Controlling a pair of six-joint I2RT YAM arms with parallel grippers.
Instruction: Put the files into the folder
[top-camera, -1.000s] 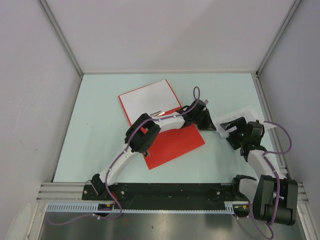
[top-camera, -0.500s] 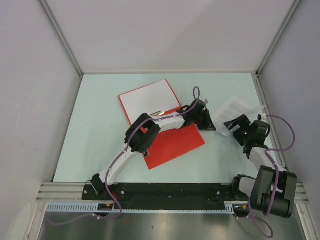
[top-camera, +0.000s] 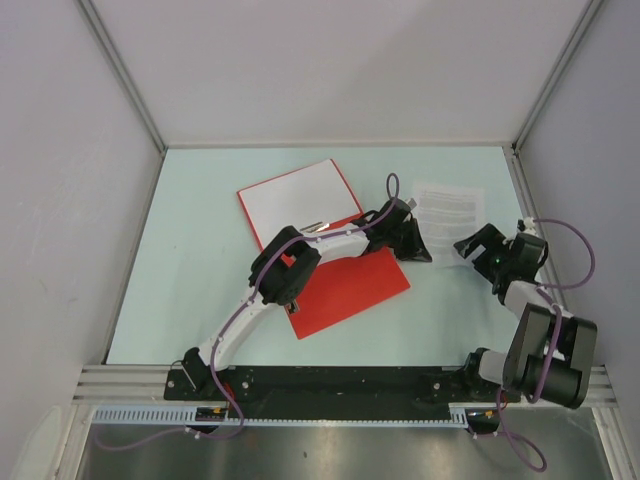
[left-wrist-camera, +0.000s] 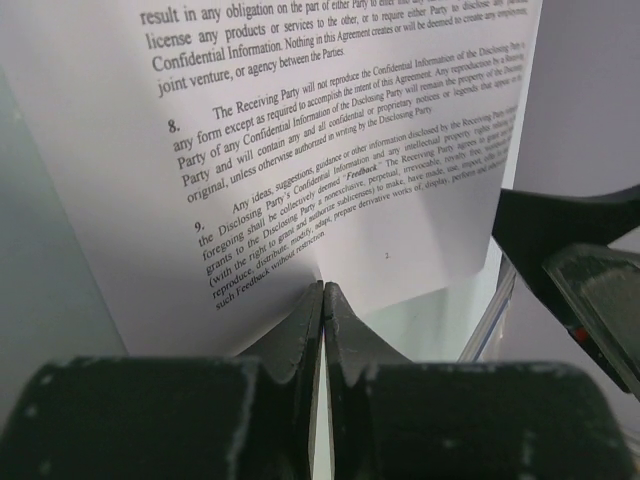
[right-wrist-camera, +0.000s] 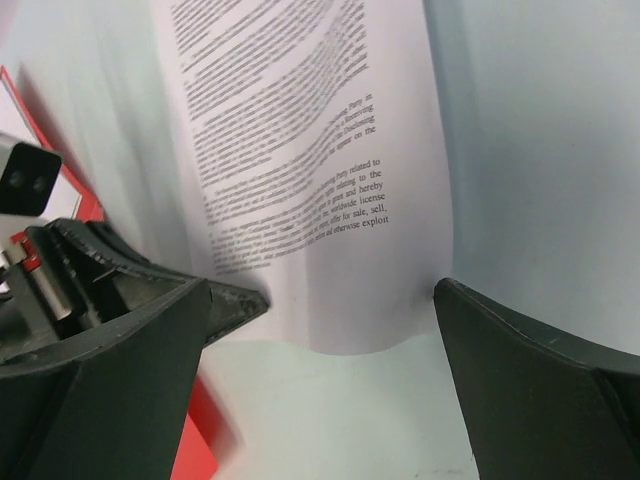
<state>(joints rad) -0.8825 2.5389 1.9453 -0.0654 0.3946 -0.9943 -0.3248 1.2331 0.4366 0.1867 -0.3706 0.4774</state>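
Observation:
The red folder lies open mid-table, with a white sheet on its far half. One printed file sheet sits to the folder's right. It also shows in the left wrist view and in the right wrist view. My left gripper reaches across the folder, and its jaws are shut on the sheet's near edge. My right gripper is open, with the sheet's near edge between its fingers. The folder's red edge shows in the right wrist view.
Grey walls with metal corner posts enclose the pale green table. The right post runs close by the right arm. The left arm's wrist camera shows left of the sheet.
My right gripper brought the sheet from the right edge leftward to the left gripper and has stayed open. The left arm has stayed in place over the folder.

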